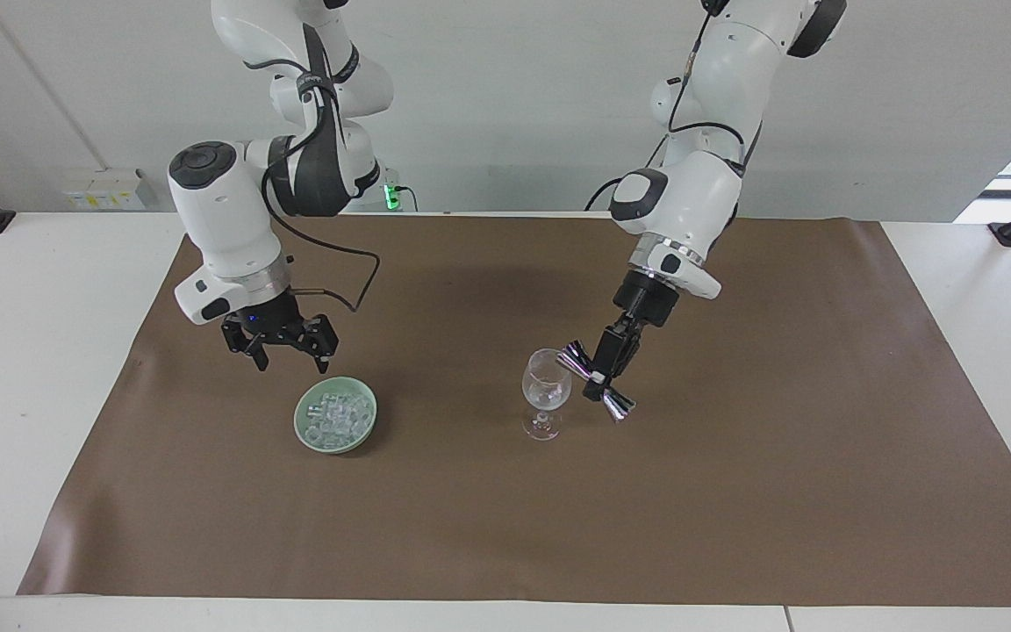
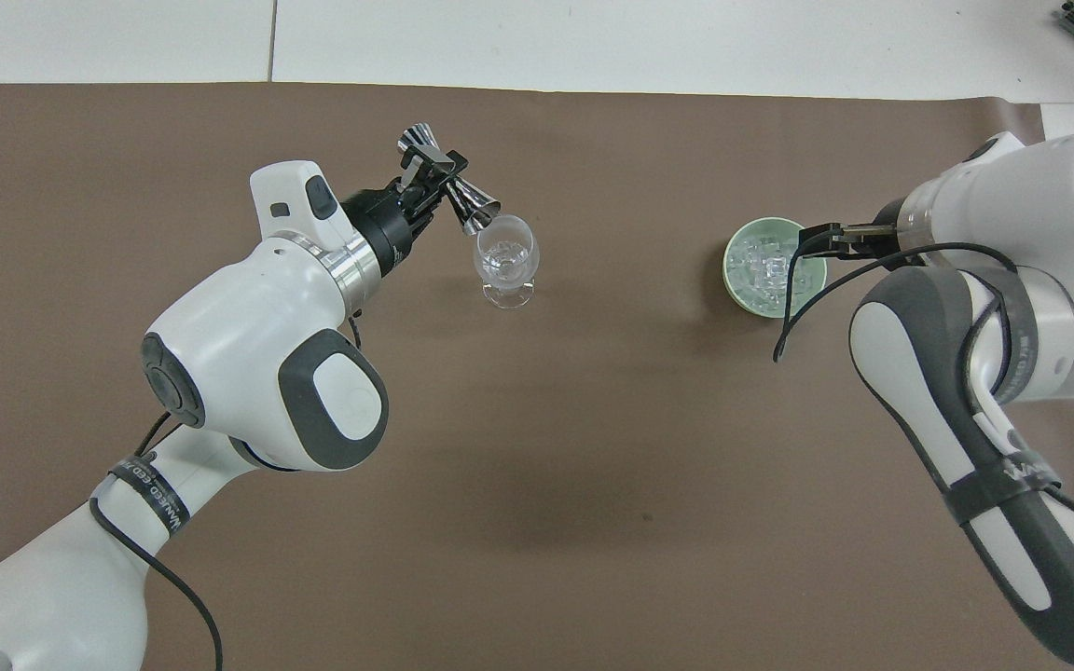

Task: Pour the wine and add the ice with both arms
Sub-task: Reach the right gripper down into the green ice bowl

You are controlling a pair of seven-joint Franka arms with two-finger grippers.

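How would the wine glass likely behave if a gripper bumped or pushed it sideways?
The wine glass stands on a thin stem and small foot with a wider bowl above, so it would probably tip rather than slide. It looks like thin clear glass, so likely fragile. The tilted jigger at its rim means a slight nudge could upset it.
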